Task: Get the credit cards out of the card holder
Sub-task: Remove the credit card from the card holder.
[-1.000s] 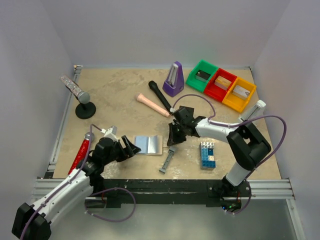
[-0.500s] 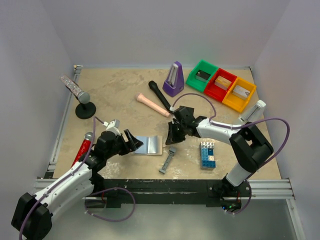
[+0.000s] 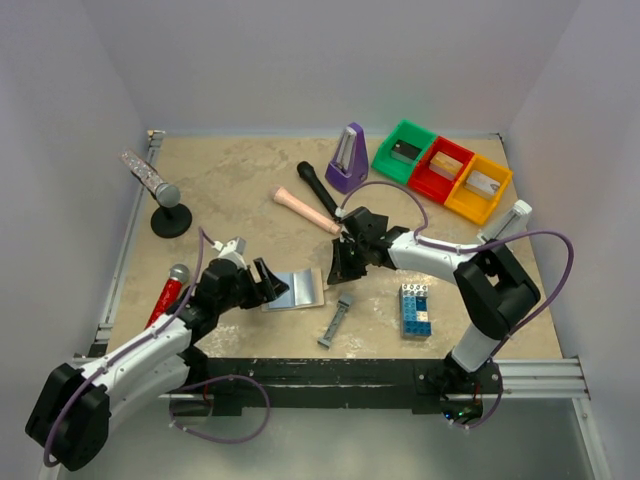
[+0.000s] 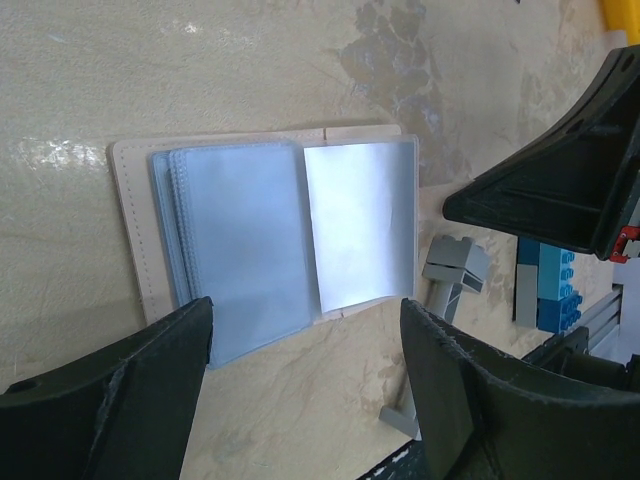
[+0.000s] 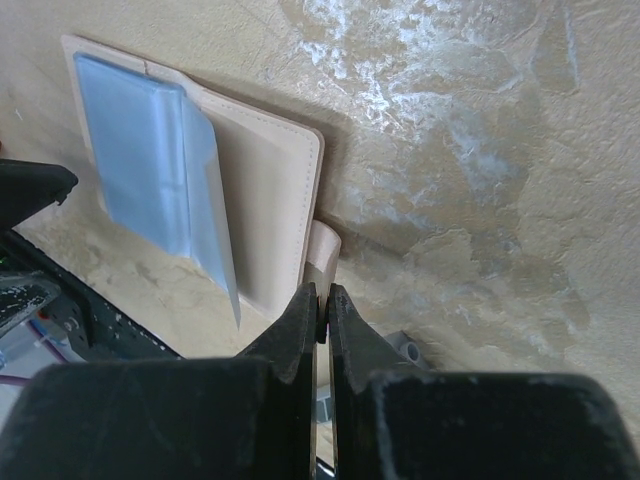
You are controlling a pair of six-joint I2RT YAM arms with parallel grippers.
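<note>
The card holder (image 3: 297, 289) lies open on the table, pale tan edging around light-blue plastic sleeves (image 4: 245, 240). No credit cards show in the sleeves. My left gripper (image 3: 268, 285) hovers open at the holder's left side. In the left wrist view the left gripper (image 4: 305, 335) has one finger on each side of the holder's near edge and touches nothing. My right gripper (image 3: 345, 265) is at the holder's right edge. In the right wrist view the right gripper (image 5: 322, 292) is shut on a narrow tan tab (image 5: 325, 248) that sticks out beside the card holder (image 5: 265, 190).
A grey bar piece (image 3: 337, 320) and a blue-and-white brick stack (image 3: 415, 308) lie near the front. Behind are a pink microphone (image 3: 305, 210), a black one (image 3: 320, 190), a purple metronome (image 3: 347, 158) and green, red and yellow bins (image 3: 440, 170). A red microphone (image 3: 168, 295) lies left.
My left gripper has moved right and forward, up to the holder's left side, still open. The right gripper has stayed shut at the holder's right edge, shifting only slightly.
</note>
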